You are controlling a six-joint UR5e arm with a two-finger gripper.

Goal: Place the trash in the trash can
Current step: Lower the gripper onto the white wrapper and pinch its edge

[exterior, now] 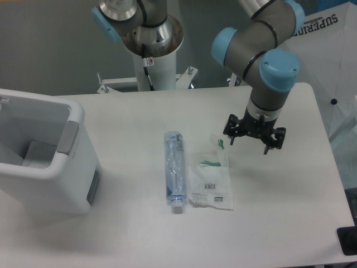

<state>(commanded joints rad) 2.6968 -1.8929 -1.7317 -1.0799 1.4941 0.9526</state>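
Jaws spread apart, nothing between them; gripper hangs right of frame center, pointing down over the table, just beside the upper right corner of the plastic bag. The fingertips do not touch the bag; whether they touch the tabletop cannot be told from this view.

Bag lies flat at center of frame, clear with green print, barcode label near its lower edge. Plastic bottle lies on its side just left of the bag, long axis running top to bottom in frame, white cap at the lower end. Bottle and bag sit side by side, edges touching or nearly so.

Trash can stands at the left edge of frame, white, rounded rim, grey panels on the side facing center, well apart from bottle and bag. A pale patch is visible inside it, too unclear to tell whether it is an object or part of the can.

Arm's grey links with blue joint caps come in from upper right. White robot base column stands at upper center behind the table.
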